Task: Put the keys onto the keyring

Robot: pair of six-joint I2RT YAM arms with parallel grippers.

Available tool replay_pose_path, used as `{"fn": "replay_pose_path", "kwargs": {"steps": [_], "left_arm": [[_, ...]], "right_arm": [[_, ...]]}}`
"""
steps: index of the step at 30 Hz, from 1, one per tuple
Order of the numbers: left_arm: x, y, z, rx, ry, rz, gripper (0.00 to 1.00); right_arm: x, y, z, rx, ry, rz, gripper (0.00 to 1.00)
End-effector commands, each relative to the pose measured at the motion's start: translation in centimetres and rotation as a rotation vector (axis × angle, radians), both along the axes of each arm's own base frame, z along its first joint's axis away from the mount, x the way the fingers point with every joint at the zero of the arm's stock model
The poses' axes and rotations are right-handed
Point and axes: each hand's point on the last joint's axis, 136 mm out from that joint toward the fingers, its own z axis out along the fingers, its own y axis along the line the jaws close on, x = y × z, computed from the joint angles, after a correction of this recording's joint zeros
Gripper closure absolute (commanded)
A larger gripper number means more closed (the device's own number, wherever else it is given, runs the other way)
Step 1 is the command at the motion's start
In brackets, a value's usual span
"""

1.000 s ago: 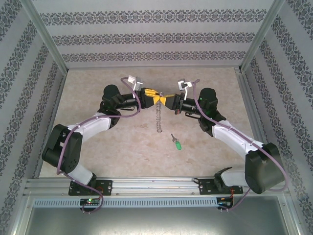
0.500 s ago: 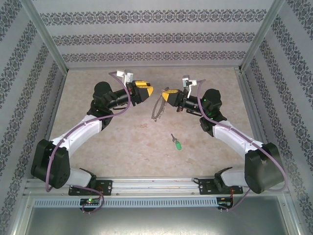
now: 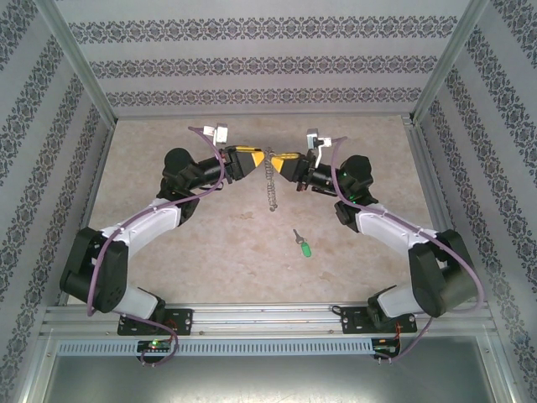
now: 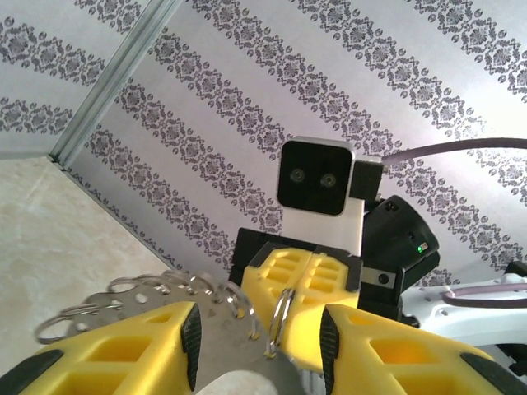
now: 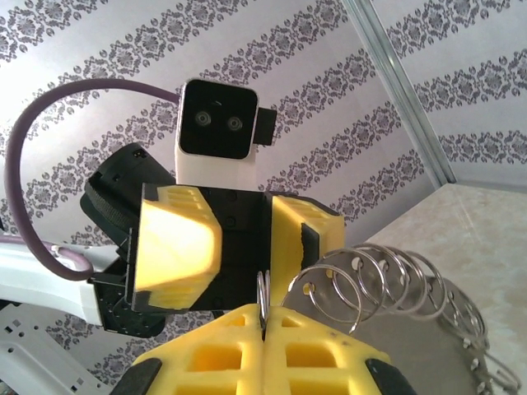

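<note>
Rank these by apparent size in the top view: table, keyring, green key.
1. table
2. keyring, lifted nearer the camera, so it looks somewhat larger than it is
3. green key, clearly smallest

readable text: none | labels, brands: none | numbers, signs: none legible

Key [image 3: 304, 244] head green; keyring [image 3: 270, 188] silver; walls [image 3: 252, 63] grey damask stripes; table [image 3: 235, 260] beige marble.

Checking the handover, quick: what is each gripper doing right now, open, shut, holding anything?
Left gripper: open, fingers either side of the keyring.
Right gripper: shut on the keyring.
</note>
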Motion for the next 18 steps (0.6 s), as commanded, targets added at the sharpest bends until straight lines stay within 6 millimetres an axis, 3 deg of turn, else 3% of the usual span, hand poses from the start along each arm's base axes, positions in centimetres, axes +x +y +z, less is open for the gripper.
{"fn": "replay_pose_path", "kwargs": {"steps": [1,18], "left_arm": [[-1.3,-0.1,1.8,-0.047,-0.058,-0.043,0.57],[-1.2,-1.9,0.1,0.019,-0.04,-0.051,0.6]], "right_arm": [[-0.1,0.1,2.1,0.053,-0.076,-0.004,1.0],[0.0,0.3,2.3,0.054,-0.069,0.001,1.0]]}}
